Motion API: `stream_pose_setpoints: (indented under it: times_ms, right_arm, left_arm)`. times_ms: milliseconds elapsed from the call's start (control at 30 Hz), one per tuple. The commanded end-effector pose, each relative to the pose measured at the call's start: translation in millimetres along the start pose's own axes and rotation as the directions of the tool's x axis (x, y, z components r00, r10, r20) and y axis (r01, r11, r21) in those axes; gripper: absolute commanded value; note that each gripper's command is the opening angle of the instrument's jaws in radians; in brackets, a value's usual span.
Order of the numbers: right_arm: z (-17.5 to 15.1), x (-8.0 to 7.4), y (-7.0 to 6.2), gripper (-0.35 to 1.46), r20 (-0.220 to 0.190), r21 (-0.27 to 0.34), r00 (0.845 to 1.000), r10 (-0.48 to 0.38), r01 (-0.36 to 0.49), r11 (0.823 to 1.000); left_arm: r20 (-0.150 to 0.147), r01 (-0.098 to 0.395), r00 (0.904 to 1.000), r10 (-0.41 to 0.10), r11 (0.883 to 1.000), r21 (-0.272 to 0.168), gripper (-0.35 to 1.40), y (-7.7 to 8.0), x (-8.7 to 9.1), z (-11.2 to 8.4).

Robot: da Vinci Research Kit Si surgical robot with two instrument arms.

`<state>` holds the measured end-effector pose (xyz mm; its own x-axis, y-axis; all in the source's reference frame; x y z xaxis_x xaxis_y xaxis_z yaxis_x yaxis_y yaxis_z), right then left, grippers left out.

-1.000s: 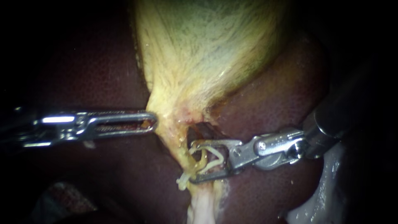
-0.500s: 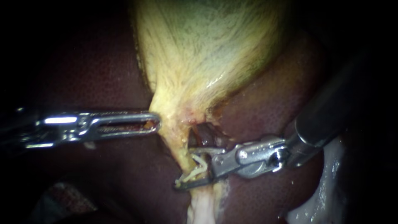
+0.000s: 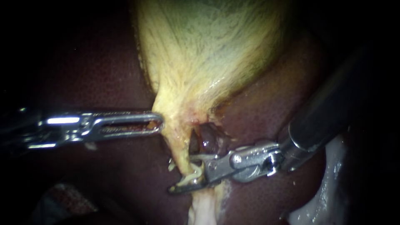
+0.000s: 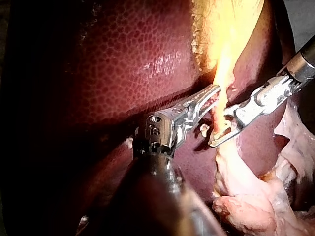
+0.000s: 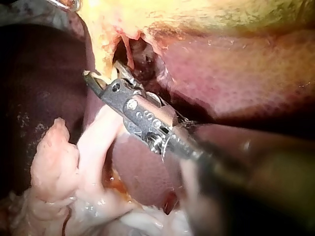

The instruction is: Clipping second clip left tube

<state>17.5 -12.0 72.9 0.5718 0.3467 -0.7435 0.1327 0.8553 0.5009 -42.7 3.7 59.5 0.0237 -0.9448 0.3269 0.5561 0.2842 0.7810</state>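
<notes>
Closest to the camera, a stump of pale tissue point(image 3: 202, 208) hangs at the lower edge. Just above it my right instrument point(image 3: 187, 177) reaches in from the right. Its jaws still stand well open around a whitish clip point(image 3: 192, 178), and a wide gap is left at the tips. The clip sits across the tube point(image 3: 181, 152), the yellow strand running down from the gallbladder's neck on the left side of a dark window point(image 3: 206, 139) in the tissue. The right wrist view agrees: the jaw tips straddle that strand, with the pale clip between them.

A little further back, my left instrument point(image 3: 158, 123) comes in level from the left. Its jaws are closed on the edge of the gallbladder point(image 3: 208, 50) at the neck, and this holds the strand taut for the other arm. Behind both instruments the gallbladder fans upward, with dark liver point(image 3: 91, 75) on either side.

By my reading, placement is done and the squeeze is yet to come. The clip cannot have locked yet; the lower jaw hides its far end. What remains is to squeeze the clip shut, open the jaws and back out without dragging the tube. I cannot pick out any other clip on this strand (it may lie hidden behind the jaws).
</notes>
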Motion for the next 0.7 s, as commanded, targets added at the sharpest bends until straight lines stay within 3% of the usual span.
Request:
stream_pose_setpoints:
  times_ms: [33,67,700]
  right_arm:
    - [-0.3,0.0,0.1,-0.27,0.008,0.001,1.0,0.015,-0.015,1.0]
    - [-0.6,0.1,0.2,-0.35,0.014,0.002,1.0,0.028,-0.028,1.0]
    - [-0.6,-0.2,0.3,-0.35,0.035,0.006,0.998,0.054,-0.055,0.998]
  left_arm:
    - [0.0,0.0,1.0,0.0,1.0,0.001,-0.35,0.0,0.0,0.0]
    - [0.0,0.0,1.0,0.0,1.0,0.001,-0.35,0.0,0.0,0.0]
    - [0.0,-0.001,1.0,0.001,1.0,0.001,-0.35,0.2,0.0,0.3]
